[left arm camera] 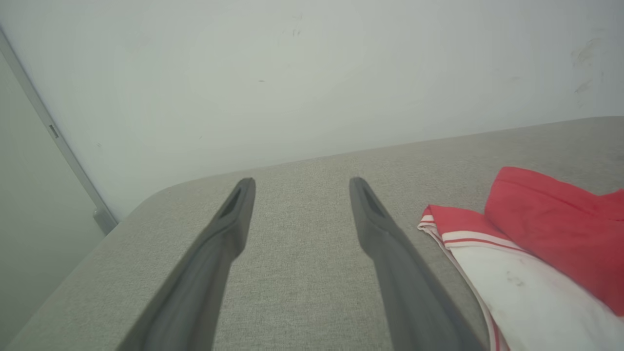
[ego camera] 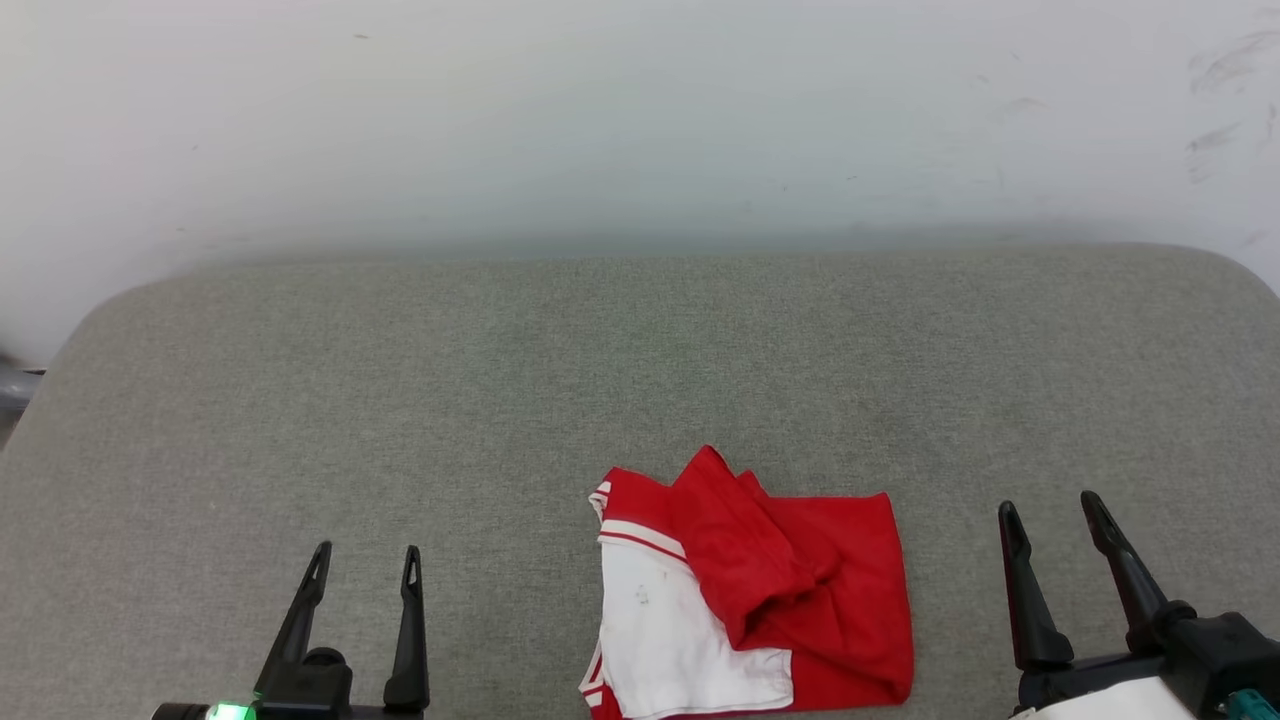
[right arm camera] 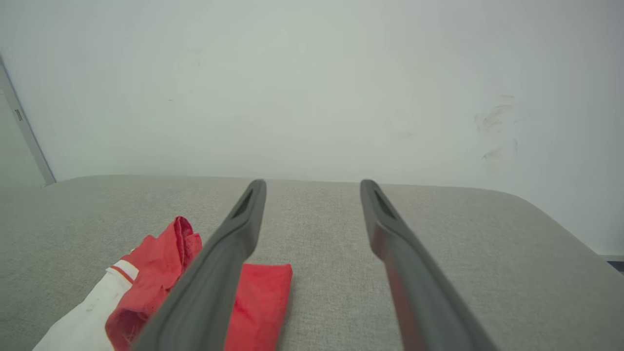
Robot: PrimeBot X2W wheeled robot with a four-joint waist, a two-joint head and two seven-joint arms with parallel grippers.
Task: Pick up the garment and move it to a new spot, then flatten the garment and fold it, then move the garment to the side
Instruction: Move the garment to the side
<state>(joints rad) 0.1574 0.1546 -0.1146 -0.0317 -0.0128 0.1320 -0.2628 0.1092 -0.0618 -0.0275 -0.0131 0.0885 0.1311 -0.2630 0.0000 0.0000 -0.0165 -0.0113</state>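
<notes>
The shirt [ego camera: 820, 600] is found lying in a compact, rumpled bundle at the near edge of the grey pad [ego camera: 500, 400], between the left gripper [ego camera: 366, 550] and right gripper [ego camera: 1048, 503], both spread open and empty, a state consistent with either a shirt awaiting pickup or one loosely folded and set down.

Left gripper [ego camera: 366, 562] low at left, fingers parted, holding nothing. Right gripper [ego camera: 1052, 510] low at right, fingers likewise spread, tilted slightly leftward.
</notes>
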